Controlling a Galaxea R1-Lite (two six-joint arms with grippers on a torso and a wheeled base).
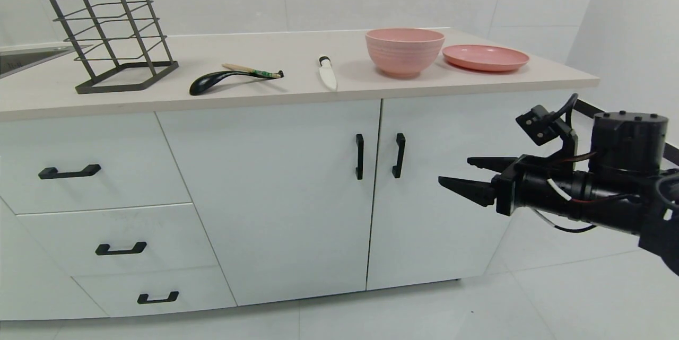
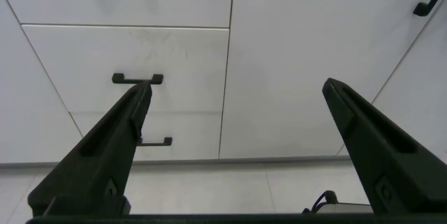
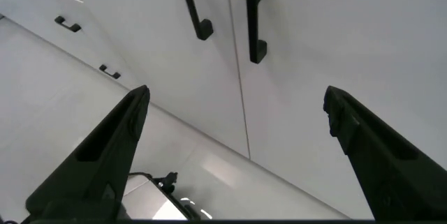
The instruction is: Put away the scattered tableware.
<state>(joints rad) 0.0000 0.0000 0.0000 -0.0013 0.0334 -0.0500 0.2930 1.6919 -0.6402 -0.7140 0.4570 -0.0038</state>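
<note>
Tool on right level, jaws apart; facing cabinet doors

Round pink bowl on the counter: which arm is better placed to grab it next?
Likely right. The open right gripper hangs before the right-hand white cabinet door, below the counter end holding the round pink bowl; the open left gripper faces the white lower drawers, farther left.
</note>
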